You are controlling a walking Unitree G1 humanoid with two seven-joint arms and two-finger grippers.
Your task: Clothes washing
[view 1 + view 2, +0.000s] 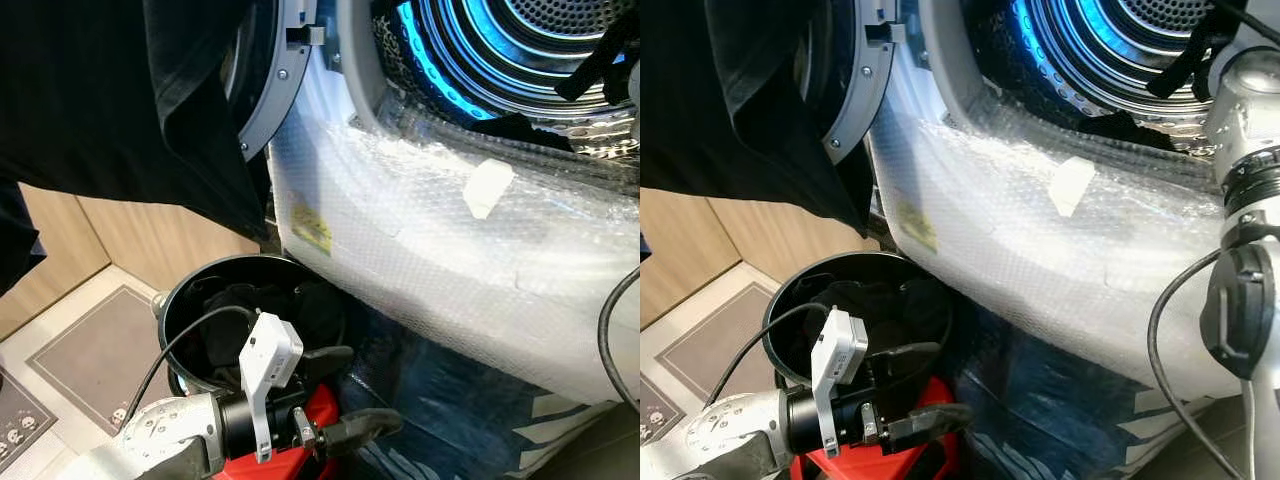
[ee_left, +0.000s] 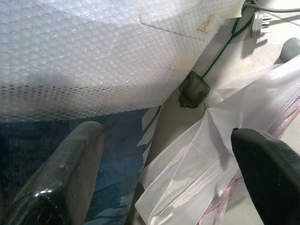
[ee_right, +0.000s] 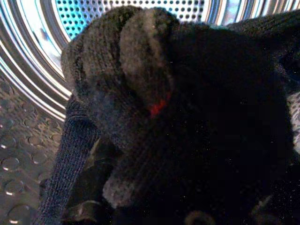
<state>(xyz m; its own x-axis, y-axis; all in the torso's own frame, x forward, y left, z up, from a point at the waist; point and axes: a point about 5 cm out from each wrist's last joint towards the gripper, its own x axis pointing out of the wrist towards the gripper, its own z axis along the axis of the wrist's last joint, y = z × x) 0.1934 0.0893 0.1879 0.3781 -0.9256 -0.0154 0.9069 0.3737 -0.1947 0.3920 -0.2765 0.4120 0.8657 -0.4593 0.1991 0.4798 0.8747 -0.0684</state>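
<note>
The washing machine's lit drum (image 1: 540, 40) stands open at the upper right, its front wrapped in bubble wrap (image 1: 450, 250). My right arm (image 1: 1245, 110) reaches into the drum, where the right gripper (image 3: 154, 187) is shut on a dark knitted garment (image 3: 187, 108) that covers its fingers. A black garment (image 1: 120, 90) hangs over the open door (image 1: 270, 90) at the upper left. Below it a black bucket (image 1: 180, 300) holds dark clothes (image 1: 235, 300). My left gripper (image 1: 372, 388) hovers beside the bucket, open and empty, with its fingers (image 2: 79, 159) wide apart.
A blue sheet (image 1: 440, 400) and a white plastic bag (image 2: 197, 159) lie on the floor under the machine's front. Something red (image 1: 930, 390) sits beneath the bucket. A black cable (image 1: 608, 330) loops at the right. Floor mats (image 1: 95, 350) and wooden cabinets (image 1: 150, 230) are at the left.
</note>
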